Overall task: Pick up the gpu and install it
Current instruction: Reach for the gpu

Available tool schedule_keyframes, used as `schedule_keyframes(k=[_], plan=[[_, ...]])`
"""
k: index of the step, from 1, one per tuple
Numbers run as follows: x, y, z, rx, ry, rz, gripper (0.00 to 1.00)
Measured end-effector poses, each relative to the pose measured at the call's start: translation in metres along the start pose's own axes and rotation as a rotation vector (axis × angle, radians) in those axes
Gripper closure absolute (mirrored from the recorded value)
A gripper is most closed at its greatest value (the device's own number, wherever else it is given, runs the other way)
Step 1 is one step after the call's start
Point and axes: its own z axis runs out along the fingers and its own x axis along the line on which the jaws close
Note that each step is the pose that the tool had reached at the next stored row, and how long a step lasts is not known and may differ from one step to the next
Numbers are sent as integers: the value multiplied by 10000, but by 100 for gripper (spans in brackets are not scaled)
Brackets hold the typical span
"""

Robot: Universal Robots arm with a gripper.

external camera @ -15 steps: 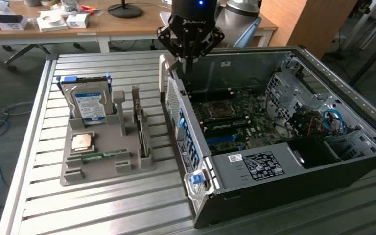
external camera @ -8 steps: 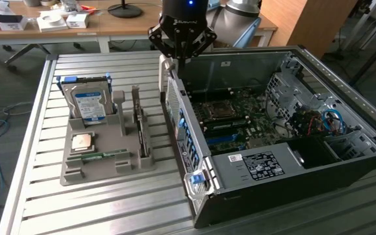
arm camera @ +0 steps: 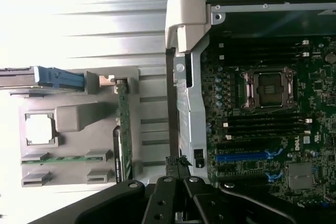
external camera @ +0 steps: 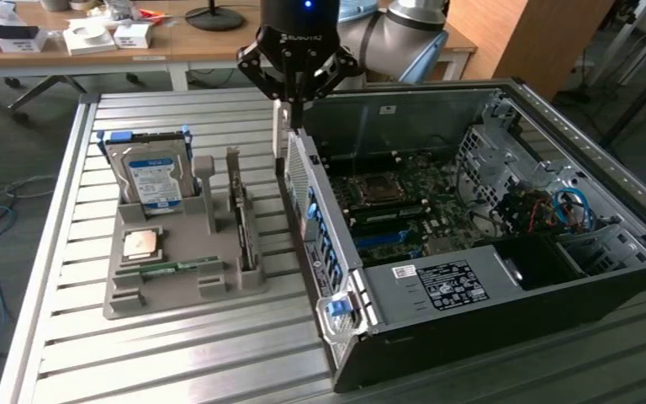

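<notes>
The gpu [external camera: 240, 217] stands on edge in a slot of the grey holder [external camera: 166, 295], its silvery bracket end pointing up. In the wrist view the gpu [arm camera: 123, 124] appears edge-on as a thin green strip. My gripper [external camera: 283, 151] hangs with its fingers pointing down and shut, and I see nothing between them. It is above the open computer case's edge on the side facing the holder, to the exterior view's right of the gpu and higher than it. In the wrist view the gripper [arm camera: 178, 162] is over the case's rear metal edge [arm camera: 186, 103].
The holder [arm camera: 152, 129] also carries a hard drive [external camera: 155, 177], a square processor chip [external camera: 144, 244] and a memory stick [external camera: 177, 268]. Inside the case the motherboard [arm camera: 262, 129] shows a blue slot [arm camera: 241, 157]. Everything rests on a slatted metal table [external camera: 188, 362].
</notes>
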Motion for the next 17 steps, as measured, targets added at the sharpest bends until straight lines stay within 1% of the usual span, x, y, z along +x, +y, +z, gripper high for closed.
schedule_keyframes(k=[17], plan=[[338,-26,-9,1,-1,26,89]])
